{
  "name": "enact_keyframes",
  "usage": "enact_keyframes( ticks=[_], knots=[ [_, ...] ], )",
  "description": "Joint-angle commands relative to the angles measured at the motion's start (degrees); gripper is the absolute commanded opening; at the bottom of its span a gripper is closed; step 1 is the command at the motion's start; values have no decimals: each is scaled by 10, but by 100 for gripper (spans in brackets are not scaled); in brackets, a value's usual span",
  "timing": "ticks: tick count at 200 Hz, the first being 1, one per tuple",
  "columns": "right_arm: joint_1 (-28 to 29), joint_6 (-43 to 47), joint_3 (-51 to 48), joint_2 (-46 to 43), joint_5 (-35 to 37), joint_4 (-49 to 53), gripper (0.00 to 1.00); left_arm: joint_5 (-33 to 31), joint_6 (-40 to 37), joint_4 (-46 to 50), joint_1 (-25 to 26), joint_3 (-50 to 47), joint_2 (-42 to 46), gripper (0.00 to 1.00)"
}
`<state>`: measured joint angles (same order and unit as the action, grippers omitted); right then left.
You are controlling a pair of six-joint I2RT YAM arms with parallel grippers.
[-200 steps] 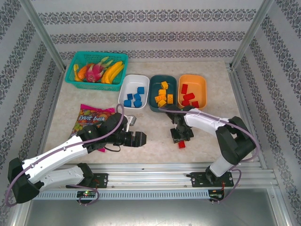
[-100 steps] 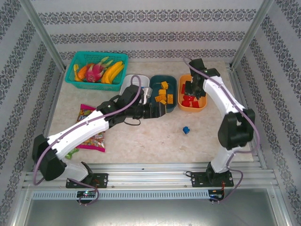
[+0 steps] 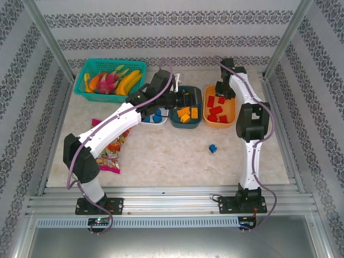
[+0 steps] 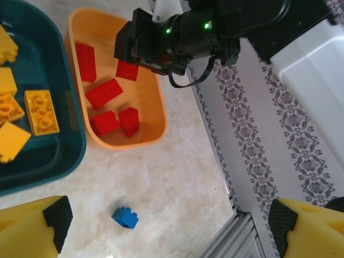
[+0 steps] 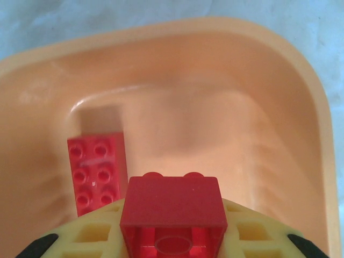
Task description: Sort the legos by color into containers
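The right gripper (image 3: 221,89) clamps a red lego (image 5: 172,201) over the orange dish (image 5: 309,113); the left gripper (image 4: 169,217) holds its fingers apart.

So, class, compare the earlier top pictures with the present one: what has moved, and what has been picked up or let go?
The right hand picked the red brick off the middle of the table and carried it to the far end of the orange dish, where it grips it. The left hand, open, swung from the near table out to the teal dish. Both dishes and the fruit basket stayed put.
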<state>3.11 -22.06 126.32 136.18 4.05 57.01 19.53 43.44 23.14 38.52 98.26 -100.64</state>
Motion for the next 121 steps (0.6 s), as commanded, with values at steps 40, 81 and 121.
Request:
enact_keyframes(
  ticks=[40, 81, 121],
  knots=[
    [-14, -4, 118, 99, -18, 59, 25, 1, -36, 43, -11, 111, -66, 98],
    [-14, -14, 133, 110, -21, 70, 43, -58, -44, 105, -11, 150, -82, 99],
    [-13, -18, 128, 63, -30, 68, 59, -86, -35, 123, -9, 155, -75, 99]
  ],
)
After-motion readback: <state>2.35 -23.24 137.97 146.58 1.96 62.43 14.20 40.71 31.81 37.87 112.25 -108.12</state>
